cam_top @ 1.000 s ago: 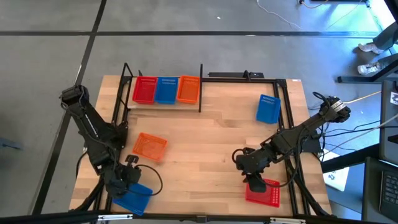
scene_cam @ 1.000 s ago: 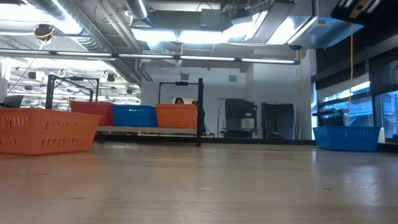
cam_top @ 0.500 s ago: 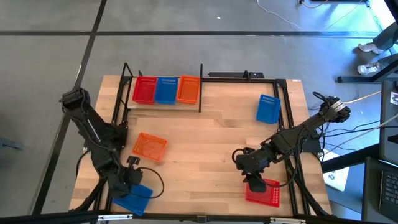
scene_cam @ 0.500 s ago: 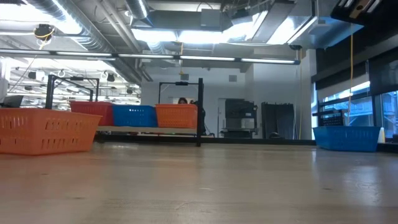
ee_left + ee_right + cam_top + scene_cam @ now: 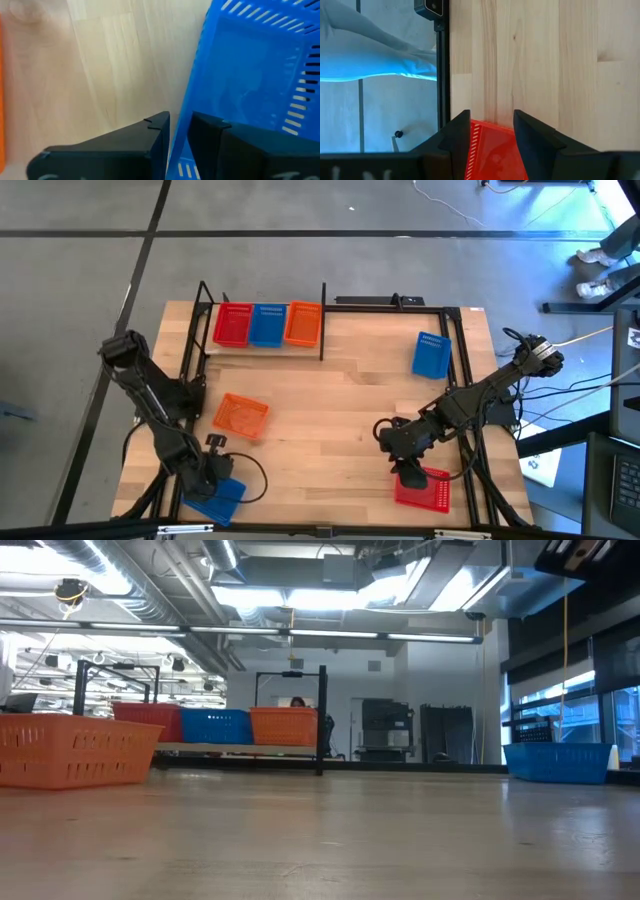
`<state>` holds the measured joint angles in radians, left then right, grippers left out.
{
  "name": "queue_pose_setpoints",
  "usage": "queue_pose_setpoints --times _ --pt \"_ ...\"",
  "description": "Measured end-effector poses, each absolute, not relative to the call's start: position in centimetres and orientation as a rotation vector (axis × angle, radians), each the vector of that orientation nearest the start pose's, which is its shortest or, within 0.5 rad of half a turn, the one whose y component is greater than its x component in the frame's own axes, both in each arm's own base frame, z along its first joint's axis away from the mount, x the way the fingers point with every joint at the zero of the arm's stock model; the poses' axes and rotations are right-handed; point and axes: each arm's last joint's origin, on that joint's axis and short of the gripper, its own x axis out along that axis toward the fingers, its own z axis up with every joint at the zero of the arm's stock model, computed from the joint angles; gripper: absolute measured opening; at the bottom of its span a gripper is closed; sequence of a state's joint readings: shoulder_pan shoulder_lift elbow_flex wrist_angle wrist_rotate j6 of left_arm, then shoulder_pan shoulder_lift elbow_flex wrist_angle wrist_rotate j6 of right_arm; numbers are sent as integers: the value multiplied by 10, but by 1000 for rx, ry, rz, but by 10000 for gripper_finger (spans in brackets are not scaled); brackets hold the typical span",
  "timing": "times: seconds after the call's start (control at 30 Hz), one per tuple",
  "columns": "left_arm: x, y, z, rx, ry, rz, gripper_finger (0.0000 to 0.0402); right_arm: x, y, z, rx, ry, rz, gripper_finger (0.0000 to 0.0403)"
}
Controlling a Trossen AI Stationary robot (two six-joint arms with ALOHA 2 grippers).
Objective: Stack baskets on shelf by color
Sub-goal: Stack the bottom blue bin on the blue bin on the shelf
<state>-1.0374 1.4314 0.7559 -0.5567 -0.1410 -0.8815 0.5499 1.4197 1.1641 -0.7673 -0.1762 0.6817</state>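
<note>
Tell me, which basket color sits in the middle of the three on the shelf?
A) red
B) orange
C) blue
C: on the shelf, the blue basket sits between the red basket and the orange basket.

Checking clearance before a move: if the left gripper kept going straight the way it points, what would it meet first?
The left gripper straddles a wall of the blue basket, so it would likely meet that wall, then the tabletop beneath; depth is unclear.
</note>
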Motion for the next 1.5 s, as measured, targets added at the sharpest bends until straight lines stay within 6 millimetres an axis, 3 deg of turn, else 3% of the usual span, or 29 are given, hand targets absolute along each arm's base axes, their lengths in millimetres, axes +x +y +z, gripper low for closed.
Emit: queue_pose_setpoints --times 0.2,0.33,0.47,0.57,0.7,0.83,1.0,1.2,1.5 --pt "135 -209 167 -113 1283 -278 9 238 152 278 416 1199 271 149" --pt "140 -208 172 -164 1317 -303 2 238 152 278 416 1198 271 149" --pt "148 -204 199 -231 1254 -324 1 238 152 278 416 1198 271 149" --pt "153 -189 226 -261 1204 -265 0 238 152 278 415 1197 269 149" --pt "157 -161 275 -317 1071 -150 0 239 152 278 408 1188 256 149" --pt "155 -120 324 -435 925 101 0 239 151 278 394 1174 233 149" --pt "150 -64 360 -578 804 424 0 240 150 278 354 1143 200 149" --pt "142 -11 377 -663 755 702 0 245 141 278 276 1039 30 149" --pt "147 47 377 -723 780 847 0 256 117 283 -6 791 -337 149"
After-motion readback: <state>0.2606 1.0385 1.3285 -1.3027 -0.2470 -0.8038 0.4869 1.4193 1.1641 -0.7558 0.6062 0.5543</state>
